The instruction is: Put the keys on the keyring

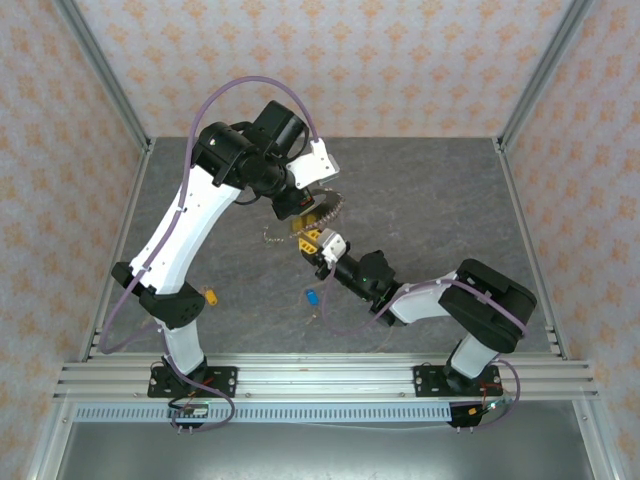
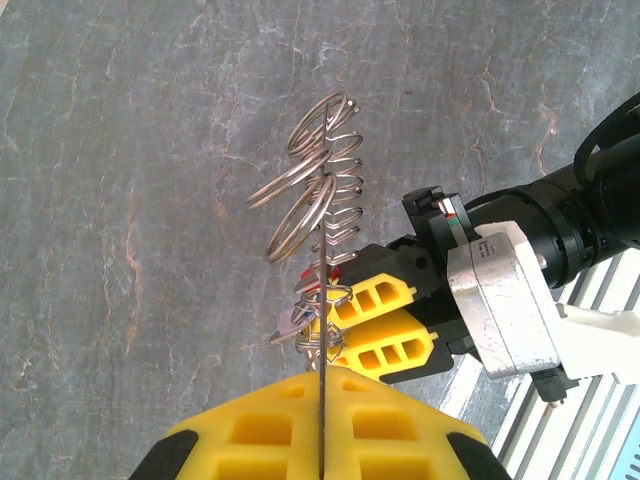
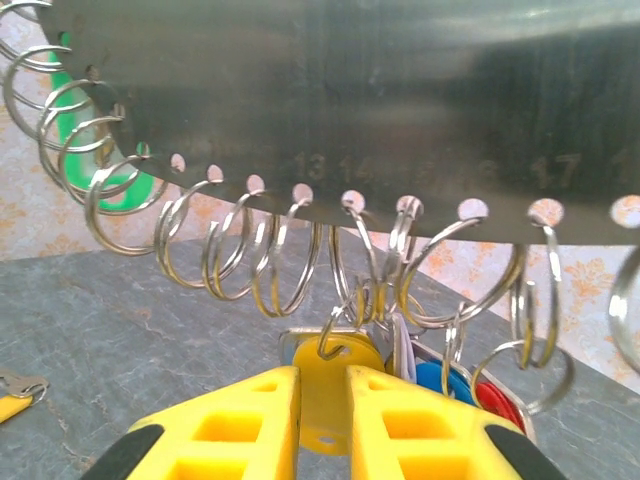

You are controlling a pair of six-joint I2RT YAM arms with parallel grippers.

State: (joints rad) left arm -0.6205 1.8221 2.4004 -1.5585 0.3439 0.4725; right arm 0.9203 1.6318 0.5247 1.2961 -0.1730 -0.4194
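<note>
One keyring (image 3: 400, 110) — a flat numbered plate fringed with split rings — hangs above the table (image 1: 450, 200), pinched edge-on in the closed left gripper (image 2: 322, 390). Beneath it the right gripper (image 3: 322, 380) is part open at one yellow key (image 3: 325, 352). The right wrist view adds three tags at the rings — blue tag (image 3: 435, 380), red tag (image 3: 490, 393), green tag (image 3: 133, 190). From above, two loose keys lie on the table: blue key (image 1: 312, 295), orange key (image 1: 210, 296).

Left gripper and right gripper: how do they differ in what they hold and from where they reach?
The left gripper is shut on the thin edge of the keyring; the right gripper is part open at the yellow key. In the top view the left gripper reaches in from the far left, the right gripper from the near right. Both have yellow fingers and meet at the keyring.
</note>
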